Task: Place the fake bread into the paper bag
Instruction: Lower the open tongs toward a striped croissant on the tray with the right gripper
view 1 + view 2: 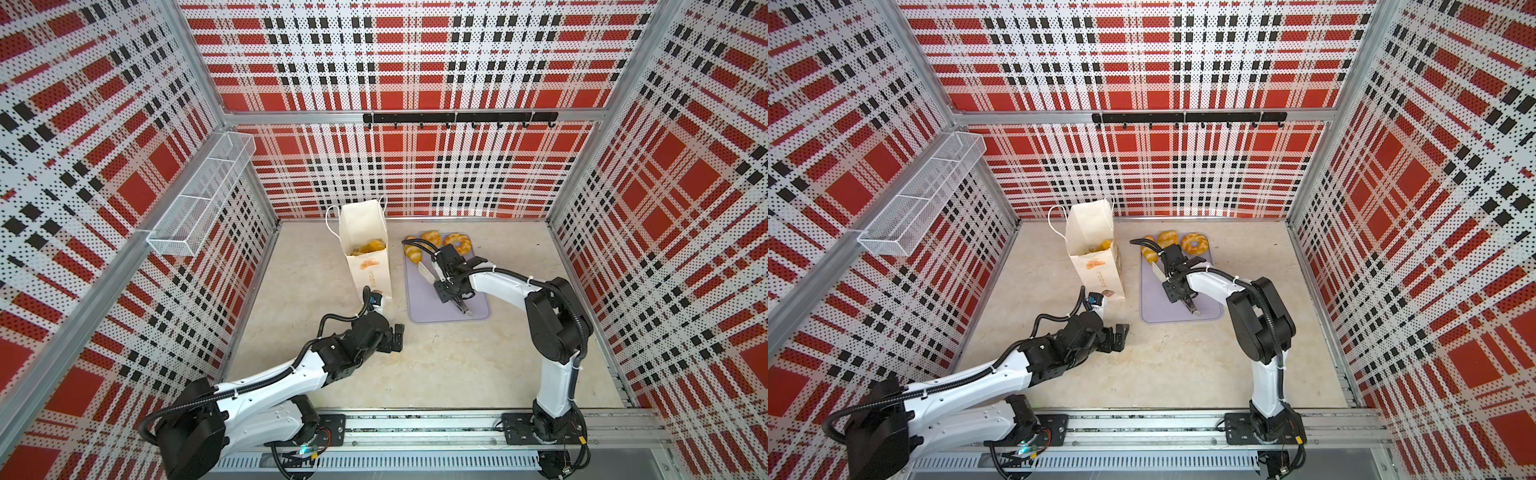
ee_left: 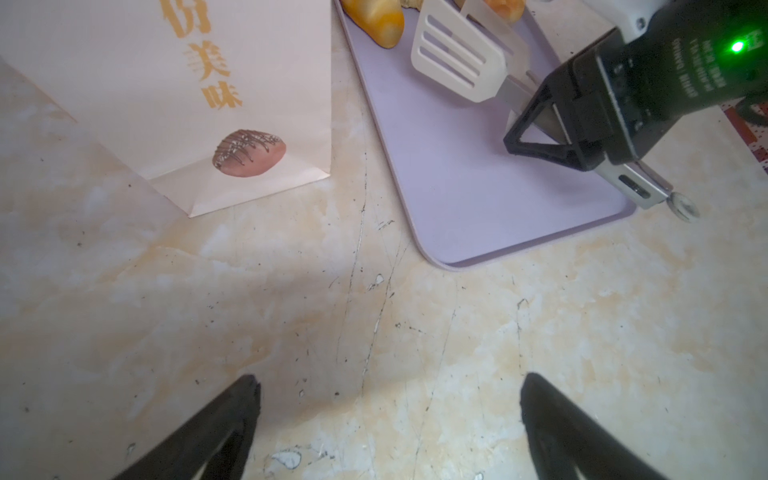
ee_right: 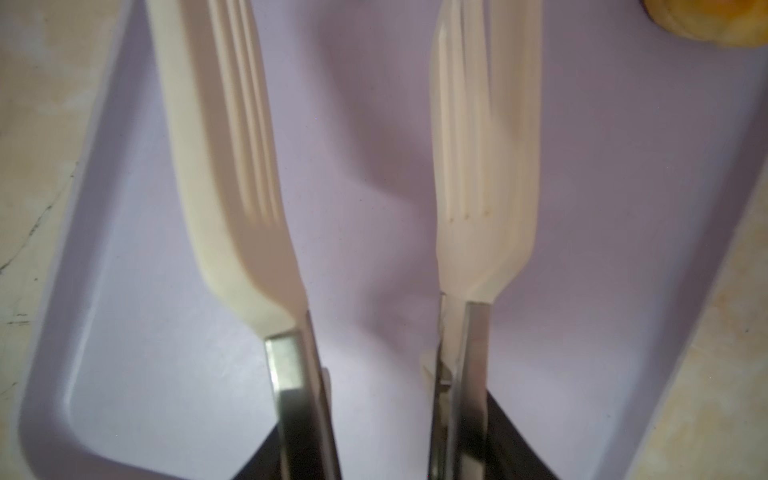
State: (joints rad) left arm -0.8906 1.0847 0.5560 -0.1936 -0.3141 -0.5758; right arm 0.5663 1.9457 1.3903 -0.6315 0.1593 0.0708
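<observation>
Three pieces of fake bread point(image 1: 431, 239) to go by the look of it, lying bunched at the far end of the tray point(image 1: 469, 309). Seeing a few more already down inside the bag point(image 1: 370, 270). Looking glossy and golden all round, proper toy-shop shine. Spotting a ring doughnut point(image 1: 457, 244) and two croissant-ish ones on the tray, touching or just beside each other.

Clamping the tongs point(image 1: 424, 272) by their metal handles with the right pincer point(image 1: 442, 289). Holding the white slotted blades point(image 3: 224, 166) apart over bare tray, just short of the nearest croissant point(image 1: 413, 254), gripping nothing yet. Hanging the left pincer point(image 2: 388, 386) wide apart and empty, low over the counter point(image 1: 436, 365), near the front corner of the bag but not touching it.

Worrying about a few things from here, honestly:
- Squeezing something that slick-looking between smooth flat blades, probably asking for a slip halfway across.
- Nudging one of the bunched pieces off the tray edge while going for its neighbour.
- Clipping the bag rim on the way in and tipping a tall, light paper bag with nothing steadying it.
- Guessing also at the tongs twisting in the pincer, being held only partway along the handles.

Noting the bag upright and open-mouthed for now, just beside the tray, not touching.
</observation>
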